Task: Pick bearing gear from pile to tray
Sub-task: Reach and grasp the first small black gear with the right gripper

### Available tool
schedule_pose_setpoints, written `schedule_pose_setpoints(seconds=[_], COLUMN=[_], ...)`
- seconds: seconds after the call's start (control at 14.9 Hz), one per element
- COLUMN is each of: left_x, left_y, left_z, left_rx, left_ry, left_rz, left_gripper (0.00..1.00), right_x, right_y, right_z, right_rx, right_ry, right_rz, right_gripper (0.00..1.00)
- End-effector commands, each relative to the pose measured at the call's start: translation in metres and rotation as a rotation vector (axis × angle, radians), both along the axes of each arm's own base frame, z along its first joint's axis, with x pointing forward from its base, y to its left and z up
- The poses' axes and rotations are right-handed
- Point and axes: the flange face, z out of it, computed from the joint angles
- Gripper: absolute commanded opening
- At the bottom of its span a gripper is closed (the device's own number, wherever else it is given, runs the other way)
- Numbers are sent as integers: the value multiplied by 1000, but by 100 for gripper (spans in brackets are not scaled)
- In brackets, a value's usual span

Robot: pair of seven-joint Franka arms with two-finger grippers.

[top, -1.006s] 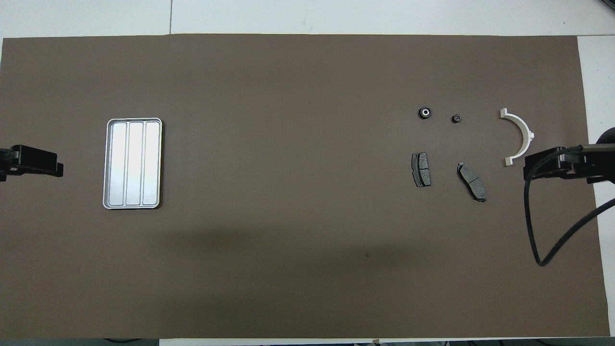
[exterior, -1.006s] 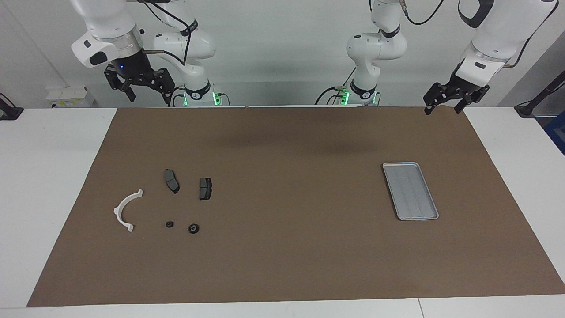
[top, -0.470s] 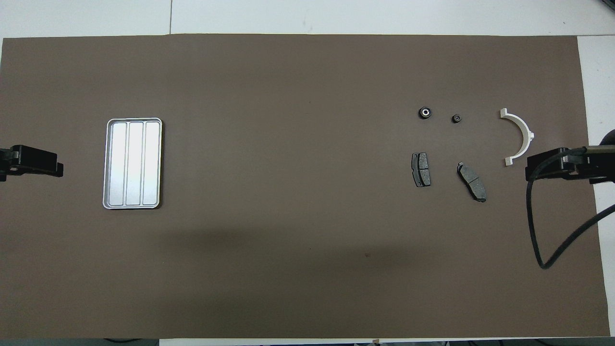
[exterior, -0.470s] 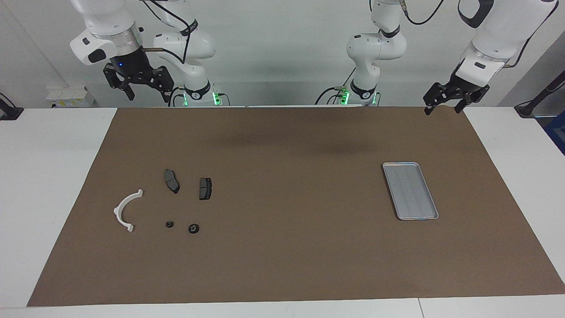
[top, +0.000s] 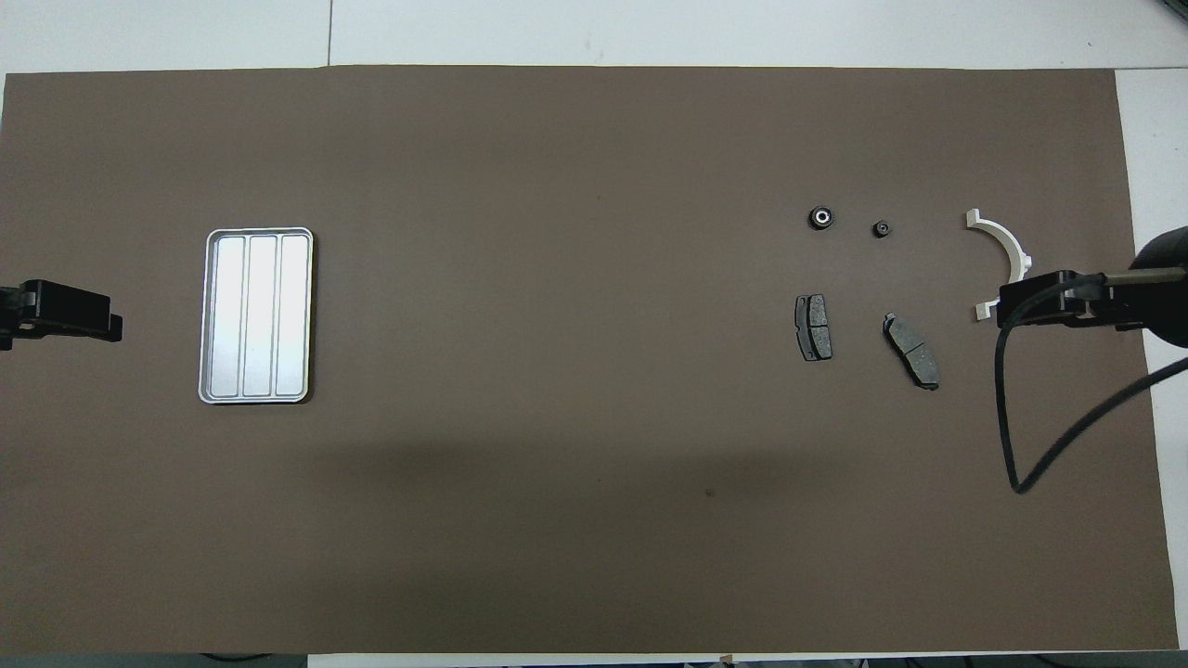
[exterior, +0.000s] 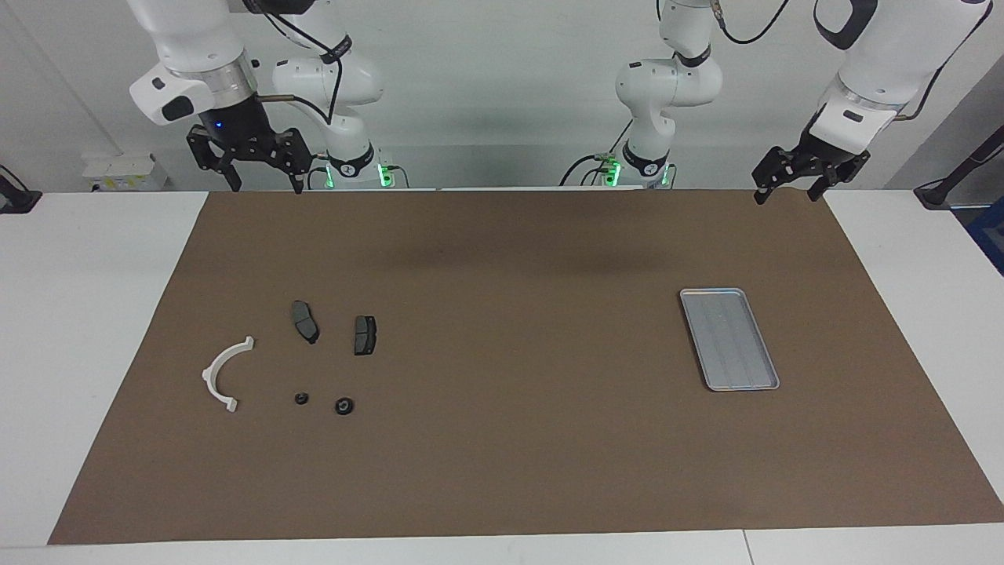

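The pile lies on the brown mat toward the right arm's end: a white curved arc (exterior: 223, 374) (top: 1007, 250), two dark grey brake pads (exterior: 305, 321) (exterior: 365, 334), and two small black round pieces. The larger round piece (exterior: 343, 406) (top: 821, 217) has a bright centre; the smaller (exterior: 300, 398) (top: 882, 228) lies beside it. Which one is the bearing gear I cannot tell. The silver ridged tray (exterior: 729, 339) (top: 257, 315) holds nothing. My right gripper (exterior: 267, 185) (top: 1007, 311) hangs open, high up; from above it covers the arc's nearer end. My left gripper (exterior: 787, 195) (top: 111, 325) waits open, raised beside the tray.
The brown mat (exterior: 502, 471) covers most of the white table (exterior: 78, 314). A black cable (top: 1016, 417) loops down from the right arm over the mat near the pile.
My right gripper has come lower and shifted toward the pile, now covering the white arc's nearer end from above. The left arm and all parts have stayed put.
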Motion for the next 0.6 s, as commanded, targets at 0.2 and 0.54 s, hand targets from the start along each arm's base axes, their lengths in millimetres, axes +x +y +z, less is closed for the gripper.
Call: schedule_pose_setpoints(seconds=[0.2, 0.54], left_x=[-7, -7], left_y=[0, 0], left_z=[3, 3], left_rx=[-5, -5], left_ry=[-3, -3], left_rz=[-5, -5], left_gripper=[100, 100], right_x=[67, 126], right_y=[24, 30], right_z=[-143, -255], right_rx=[27, 22], right_ry=[-17, -59], right_rz=[-167, -277], right_gripper=[100, 100])
